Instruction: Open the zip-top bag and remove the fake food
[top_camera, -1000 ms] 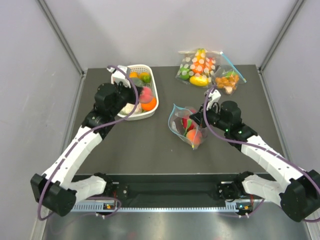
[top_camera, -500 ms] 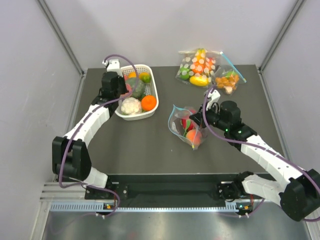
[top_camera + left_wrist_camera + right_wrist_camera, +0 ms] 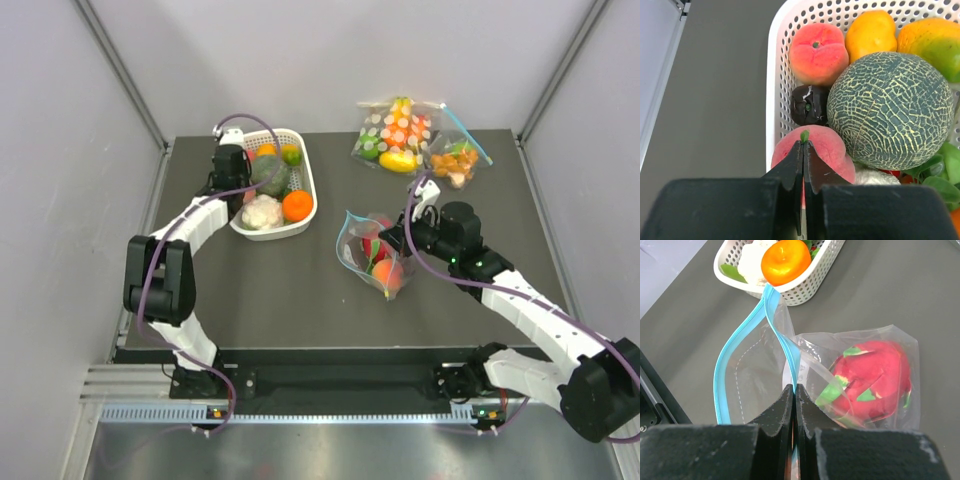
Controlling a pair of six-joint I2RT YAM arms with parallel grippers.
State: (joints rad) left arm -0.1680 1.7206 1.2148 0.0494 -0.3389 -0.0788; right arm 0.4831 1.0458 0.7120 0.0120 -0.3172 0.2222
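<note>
The zip-top bag (image 3: 362, 258) lies mid-table with its teal zip strip (image 3: 740, 335) spread into an open loop. My right gripper (image 3: 795, 388) is shut on one side of that strip, at the bag's right edge (image 3: 388, 238). Through the plastic I see fake food: a red dragon fruit (image 3: 875, 375) and an orange-pink peach (image 3: 388, 272). My left gripper (image 3: 804, 143) is shut on the small green leaf of a pink peach (image 3: 832, 147). That peach hangs or rests at the near left inside the white basket (image 3: 772, 75). In the top view this gripper (image 3: 240, 172) is at the basket's left edge.
The basket (image 3: 305, 222) also holds a netted green melon (image 3: 890, 110), a second peach (image 3: 818, 52), a dark fruit (image 3: 810, 104), a cauliflower (image 3: 262, 212) and an orange (image 3: 297, 205). A polka-dot bag (image 3: 395, 135) and a small bag of orange pieces (image 3: 455, 160) lie at the back right.
The left arm has folded back and swung left, taking its gripper and the peach from the basket's middle to its far left side. The right arm and the bag have not moved.
</note>
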